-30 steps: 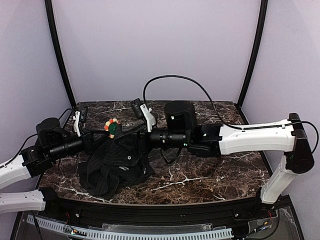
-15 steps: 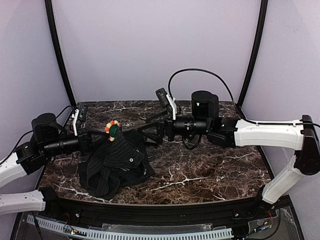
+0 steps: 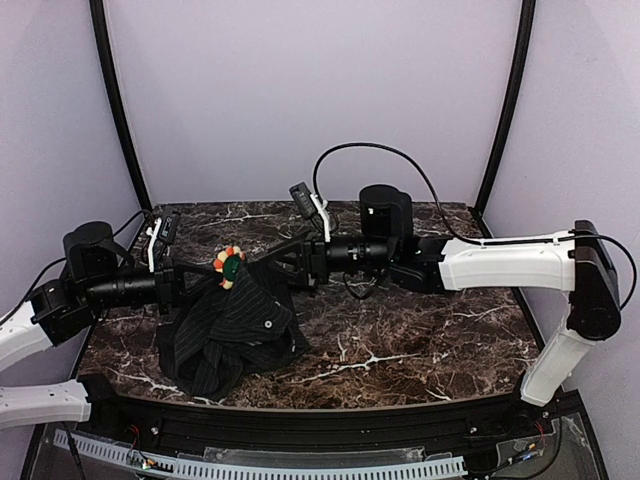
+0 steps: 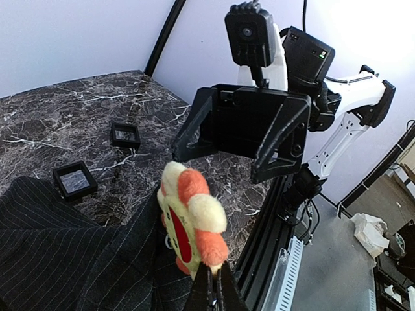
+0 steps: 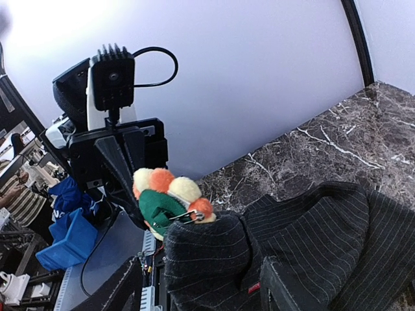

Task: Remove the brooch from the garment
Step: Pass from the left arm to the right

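Note:
The brooch (image 3: 229, 264) is a small flower with orange and cream petals, held up above the table. Its red face (image 4: 179, 228) shows in the left wrist view and its green back with a metal pin (image 5: 162, 206) in the right wrist view. My left gripper (image 4: 214, 293) is shut on the brooch's lower edge. The pin still sits in a raised fold of the black pinstriped garment (image 3: 235, 325). My right gripper (image 5: 201, 293) is open, its fingers (image 5: 285, 291) standing either side of that fold (image 5: 214, 259), just right of the brooch (image 3: 270, 266).
Two small black square boxes (image 4: 74, 179) (image 4: 124, 134) lie on the marble table (image 3: 420, 340) behind the garment. The rest of the garment is heaped at the table's front left. A black frame rail (image 3: 300, 425) runs along the near edge.
The right arm drew back to the right, then came in again to the garment's raised fold. Its jaws widened and then narrowed. The left gripper kept hold of the brooch.

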Tool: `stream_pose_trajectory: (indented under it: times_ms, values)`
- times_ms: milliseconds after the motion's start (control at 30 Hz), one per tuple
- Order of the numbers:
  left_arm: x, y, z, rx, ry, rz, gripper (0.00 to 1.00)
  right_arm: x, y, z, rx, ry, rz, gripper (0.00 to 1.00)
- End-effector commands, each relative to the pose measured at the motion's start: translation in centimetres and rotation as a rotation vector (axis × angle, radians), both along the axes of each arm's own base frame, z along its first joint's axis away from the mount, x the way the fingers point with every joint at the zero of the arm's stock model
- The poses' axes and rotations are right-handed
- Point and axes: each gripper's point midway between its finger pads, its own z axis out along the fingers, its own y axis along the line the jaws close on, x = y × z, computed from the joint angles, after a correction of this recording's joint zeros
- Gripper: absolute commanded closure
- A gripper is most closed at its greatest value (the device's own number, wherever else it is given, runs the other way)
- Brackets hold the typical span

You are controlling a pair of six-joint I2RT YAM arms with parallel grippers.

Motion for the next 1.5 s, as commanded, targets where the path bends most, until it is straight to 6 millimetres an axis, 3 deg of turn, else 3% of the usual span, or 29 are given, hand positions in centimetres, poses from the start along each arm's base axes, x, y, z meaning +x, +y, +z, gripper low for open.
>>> stream_pose_trajectory:
  times_ms: [0,167,367,467,567,867,967,1000,1067,1133,1167,1200,1233,1300,1367,1467]
  values:
    - [-0.1,0.0,1.1,-0.025,-0.031,-0.01,0.99,0.6,1.4,1.5,0.068,0.056,-0.019,0.42]
    - [0.0,0.0,0.9,-0.029,-0.028,-0.006,0.99,0.3,2.5,1.1,0.063,0.096,-0.012,0.52]
    - [-0.1,-0.2,1.0,-0.049,-0.026,-0.017,0.99,-0.3,3.8,1.0,0.067,0.113,0.033,0.5]
    - [-0.1,-0.2,1.1,-0.051,-0.028,-0.015,0.99,-0.7,4.3,1.0,0.071,0.119,0.051,0.54]
    - [0.1,-0.1,0.9,-0.046,-0.027,-0.005,0.99,-1.0,4.5,1.2,0.078,0.128,0.063,0.62]
    - [1.4,0.3,-0.9,0.023,0.01,0.064,0.99,-1.2,4.3,1.8,0.1,0.141,0.049,0.99]
    - [1.7,0.6,-1.5,0.054,0.024,0.088,0.97,-0.4,3.9,1.2,0.07,0.122,-0.009,1.0]
    - [1.7,0.6,-1.4,0.055,0.023,0.089,0.95,-0.2,3.7,1.3,0.063,0.112,-0.026,1.0]
    - [1.7,0.7,-1.4,0.063,0.023,0.093,0.79,0.2,3.4,1.0,0.038,0.093,-0.06,1.0]
    - [1.7,0.9,-1.3,0.077,0.024,0.1,0.62,0.8,2.9,0.7,0.001,0.073,-0.107,1.0]
    - [1.8,1.1,-1.6,0.091,0.032,0.109,0.48,1.1,2.7,0.7,-0.015,0.062,-0.129,1.0]
    - [1.8,1.2,-1.6,0.104,0.035,0.115,0.41,1.3,2.4,0.5,-0.035,0.048,-0.147,1.0]
    - [1.8,1.3,-1.6,0.111,0.036,0.117,0.28,1.6,2.1,0.2,-0.055,0.037,-0.168,1.0]
    - [1.8,1.5,-1.5,0.135,0.034,0.119,0.12,2.0,1.6,0.0,-0.09,0.007,-0.2,1.0]
    - [1.7,1.4,-1.4,0.155,0.038,0.113,0.03,2.2,1.1,-0.3,-0.126,-0.019,-0.219,1.0]
    - [1.7,0.7,-1.1,0.174,0.057,0.074,0.01,2.1,0.5,-0.6,-0.166,-0.053,-0.229,1.0]
